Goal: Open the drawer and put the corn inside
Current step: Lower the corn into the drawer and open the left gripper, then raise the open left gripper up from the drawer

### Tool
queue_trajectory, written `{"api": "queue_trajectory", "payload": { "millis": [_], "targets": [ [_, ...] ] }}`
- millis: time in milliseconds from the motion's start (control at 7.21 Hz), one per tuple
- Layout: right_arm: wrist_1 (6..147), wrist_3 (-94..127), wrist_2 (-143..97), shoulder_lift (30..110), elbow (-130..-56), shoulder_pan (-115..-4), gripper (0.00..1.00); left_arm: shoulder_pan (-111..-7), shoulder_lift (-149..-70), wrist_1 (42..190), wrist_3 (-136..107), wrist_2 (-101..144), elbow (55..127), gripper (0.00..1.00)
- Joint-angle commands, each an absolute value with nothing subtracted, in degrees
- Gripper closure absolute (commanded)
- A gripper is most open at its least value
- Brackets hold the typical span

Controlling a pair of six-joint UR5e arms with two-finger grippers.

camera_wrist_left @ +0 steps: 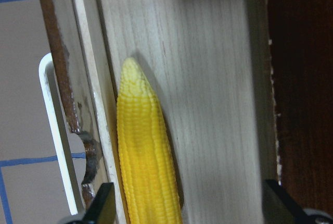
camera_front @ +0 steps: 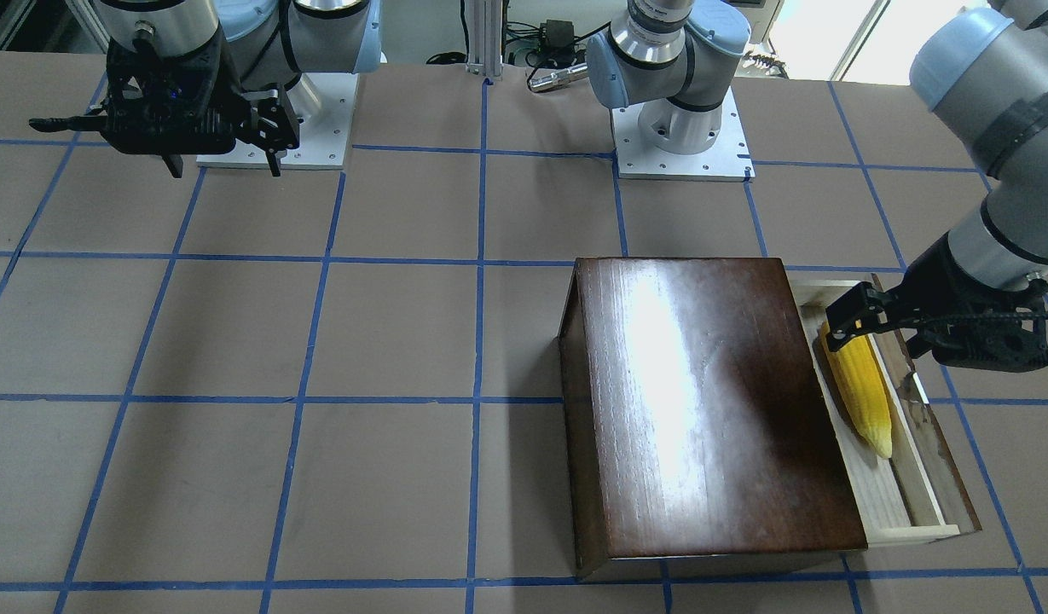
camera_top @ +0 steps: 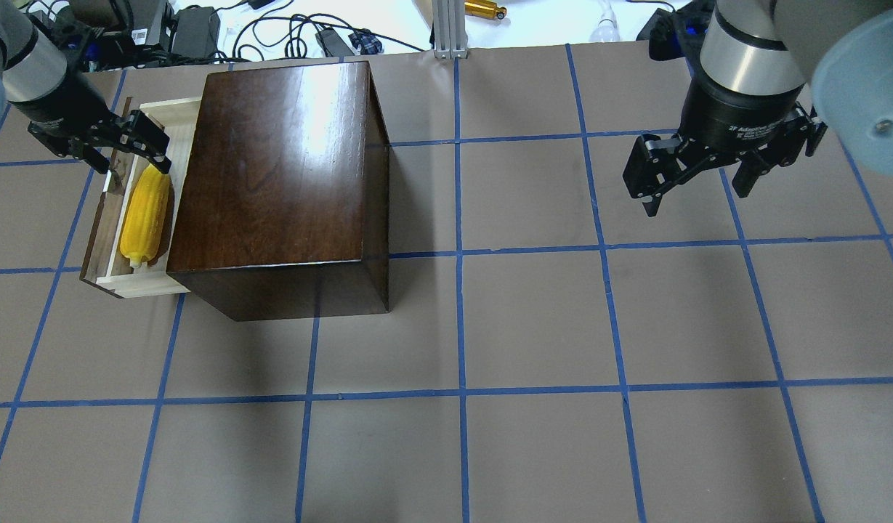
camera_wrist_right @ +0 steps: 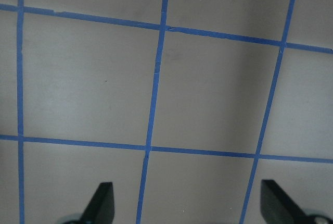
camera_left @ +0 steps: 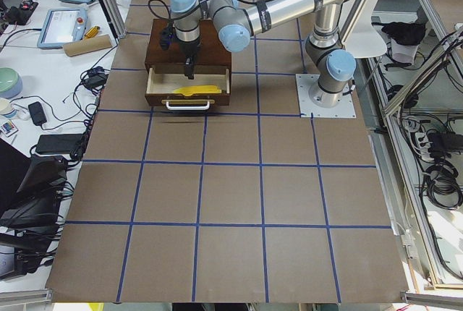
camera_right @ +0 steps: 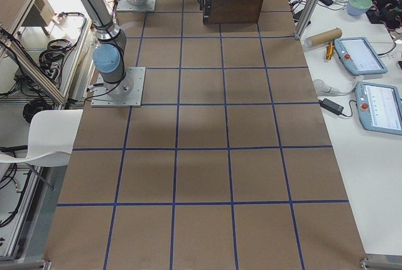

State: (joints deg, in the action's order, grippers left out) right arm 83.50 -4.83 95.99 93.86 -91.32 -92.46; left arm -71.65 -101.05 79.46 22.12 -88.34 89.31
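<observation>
Box (camera_front: 711, 409) nearest in front view, drawer (camera_front: 890, 503) pulled out sideways, corn (camera_front: 860, 392) lying lengthwise inside. Overhead: left gripper (camera_top: 130, 161) above cob's thick end, jaws spread wide, holding nothing; right gripper (camera_top: 695, 197) well apart over the table (camera_top: 533, 327), jaws also apart, empty. Left wrist: corn flat on drawer floor, against the front wall, pale tip pointing away from camera.
</observation>
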Motion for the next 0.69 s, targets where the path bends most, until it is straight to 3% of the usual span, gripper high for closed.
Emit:
{"api": "queue_trajectory", "payload": {
  "millis": [0, 555],
  "targets": [
    [83.5, -4.8, 96.1, 93.9, -91.3, -92.5, 0.0, -78.2, -98.8, 87.7, 14.4, -88.4, 85.1, 0.0],
    [83.5, -4.8, 96.0, 93.9, -91.3, -92.5, 0.0, -91.6, -97.0, 89.8, 7.1, -88.4, 83.2, 0.0]
  ]
}}
